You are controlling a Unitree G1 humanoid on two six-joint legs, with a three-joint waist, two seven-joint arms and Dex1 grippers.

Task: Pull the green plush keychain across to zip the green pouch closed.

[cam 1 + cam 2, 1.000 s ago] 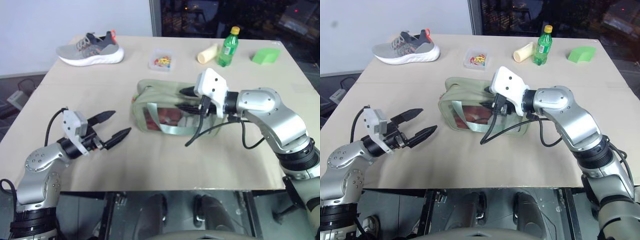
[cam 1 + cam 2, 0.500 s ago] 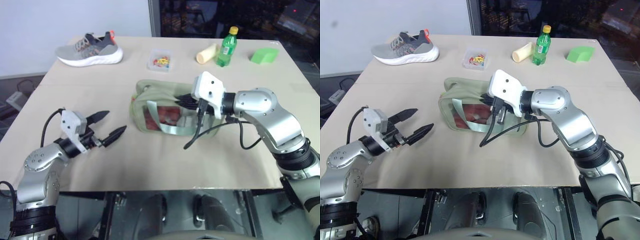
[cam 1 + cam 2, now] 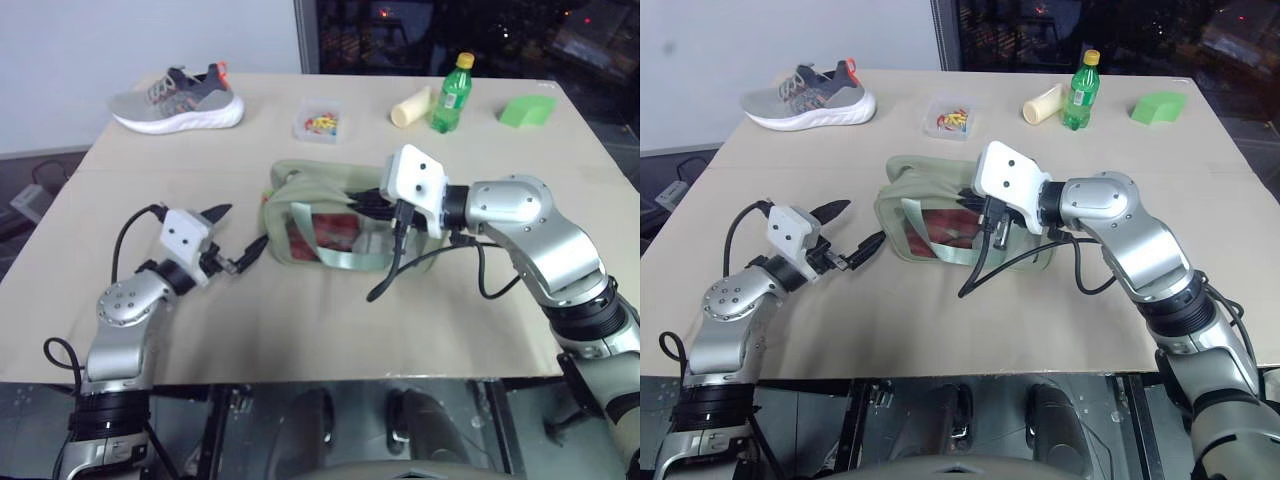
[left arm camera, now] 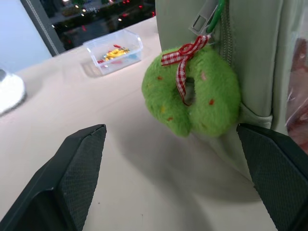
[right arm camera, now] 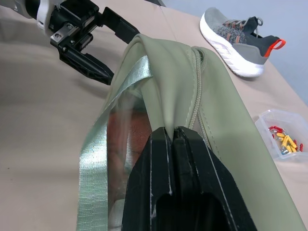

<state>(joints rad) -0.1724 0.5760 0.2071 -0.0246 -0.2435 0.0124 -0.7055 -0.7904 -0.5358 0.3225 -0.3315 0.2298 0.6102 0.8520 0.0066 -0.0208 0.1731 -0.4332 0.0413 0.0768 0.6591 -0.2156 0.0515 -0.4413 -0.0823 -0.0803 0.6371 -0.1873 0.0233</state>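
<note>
The pale green pouch lies at mid-table with its clear window facing me. The green plush keychain, a fuzzy ring with a red checked bow, hangs from the zipper pull at the pouch's left end. My left gripper is open just short of that end, its fingers spread either side of the keychain without touching it. My right gripper is shut on the pouch's top edge beside the zipper, near the middle of the pouch.
Along the far edge stand a grey shoe, a clear box of small coloured bits, a cream roll, a green bottle and a green wedge block. A black cable hangs from my right wrist across the pouch.
My left gripper has moved toward the pouch's left end and rolled, still open. My right gripper's fingers have shut on the pouch's top edge without the hand shifting.
</note>
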